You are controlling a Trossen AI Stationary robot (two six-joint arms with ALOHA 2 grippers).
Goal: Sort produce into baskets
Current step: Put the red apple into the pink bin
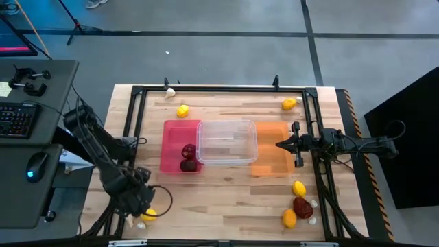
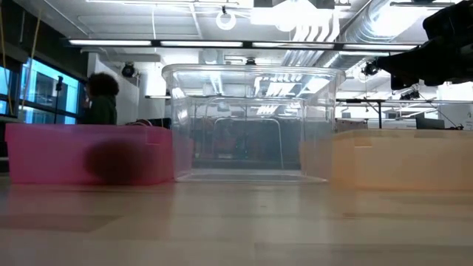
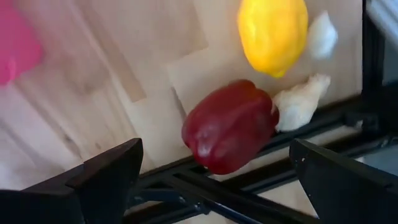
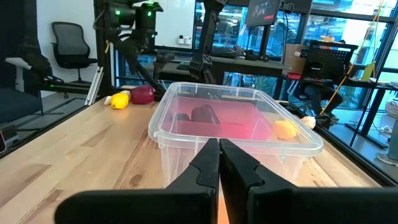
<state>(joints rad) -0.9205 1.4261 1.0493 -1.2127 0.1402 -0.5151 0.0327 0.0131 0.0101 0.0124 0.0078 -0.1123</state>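
At the lower left of the high view, the left pincer [image 1: 142, 209] hangs over the front-left corner of the wooden desk [image 1: 226, 199] with its fingers spread wide and nothing between them. Its wrist view looks down on a small cluster there: a dark red pepper-like lump [image 3: 231, 124], a yellow lemon-like oval [image 3: 272, 32] and two whitish garlic-like bulbs [image 3: 301, 102]. The lump lies against the black metal frame rail [image 3: 249, 186], so a grasp from the rail side looks cramped; the open wood toward the centre gives the easier approach. The wide stance suits straddling the lump, probably the next pick.

In the upper left, another yellow oval [image 1: 182, 110] and a whitish bulb [image 1: 169, 92] lie unsorted near the far rail.

Across the middle, three trays stand side by side, touching or nearly so. The shallow red-pink rectangular basket [image 1: 180, 130] already holds two dark red lumps [image 1: 188, 158]. The clear plastic basket with rounded corners [image 1: 227, 142] looks empty, and the orange basket [image 1: 271, 154] shows no produce either. Bare wood lies in front of the row.

At centre right, the right pincer [image 1: 280, 145] is clenched shut on nothing, hovering above the orange basket and pointing at the clear one, evidently waiting.

In the lower right, two yellow ovals [image 1: 299, 188], a dark red lump [image 1: 302, 206] and small whitish bulbs [image 1: 313, 220] crowd close to the right rail; another yellow oval [image 1: 289, 103] lies in the upper right.
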